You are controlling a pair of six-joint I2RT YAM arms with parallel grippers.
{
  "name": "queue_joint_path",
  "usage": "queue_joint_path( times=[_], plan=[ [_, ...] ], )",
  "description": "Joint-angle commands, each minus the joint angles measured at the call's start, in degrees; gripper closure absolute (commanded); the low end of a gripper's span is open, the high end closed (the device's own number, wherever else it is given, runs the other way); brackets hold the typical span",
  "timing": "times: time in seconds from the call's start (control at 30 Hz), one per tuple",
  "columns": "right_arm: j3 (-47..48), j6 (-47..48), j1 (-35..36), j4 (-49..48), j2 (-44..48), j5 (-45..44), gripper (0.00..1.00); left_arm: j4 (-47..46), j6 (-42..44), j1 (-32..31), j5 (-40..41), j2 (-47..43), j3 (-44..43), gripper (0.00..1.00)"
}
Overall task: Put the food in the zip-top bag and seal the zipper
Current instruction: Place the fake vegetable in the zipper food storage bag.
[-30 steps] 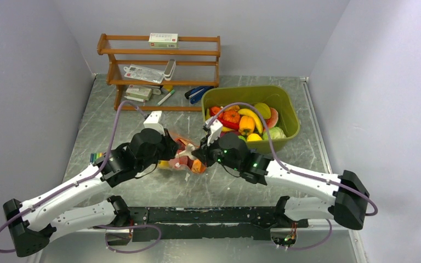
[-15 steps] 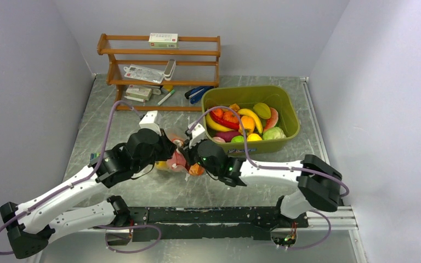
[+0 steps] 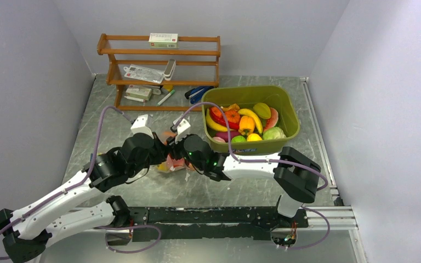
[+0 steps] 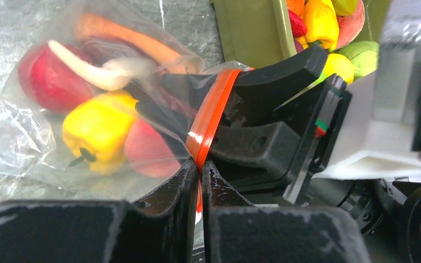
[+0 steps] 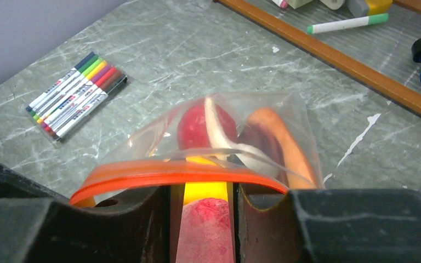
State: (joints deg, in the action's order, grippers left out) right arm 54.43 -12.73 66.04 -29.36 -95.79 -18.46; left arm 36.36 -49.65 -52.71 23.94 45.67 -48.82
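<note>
— Left gripper (image 4: 200, 171)?
— Clamped tight on the zipper (image 4: 211, 115).
— Right gripper (image 5: 203, 193)?
— Fingers narrowly apart, with the zipper lying across them.
— The bag (image 5: 288, 118)?
— Mid-tabletop, nearer the front edge, with food (image 4: 96, 129) inside. More sits in the tub (image 3: 286, 99) beyond, and a rack (image 3: 159, 52) stands along the far edge.
</note>
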Motion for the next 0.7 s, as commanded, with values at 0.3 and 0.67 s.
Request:
queue_joint_path(
  times=[0.3,0.67],
  plan=[
    [5.1,0.4,-3.7,2.1,-3.0,6.7,0.67,-8.3,0.1,0.2,-0.3,-1.3,6.3,0.93],
    [3.5,-2.8,-5.5,18.5,4.0,10.6,0.62,-9.4,1.0,0.4,0.0,1.4,6.0,0.93]
  ],
)
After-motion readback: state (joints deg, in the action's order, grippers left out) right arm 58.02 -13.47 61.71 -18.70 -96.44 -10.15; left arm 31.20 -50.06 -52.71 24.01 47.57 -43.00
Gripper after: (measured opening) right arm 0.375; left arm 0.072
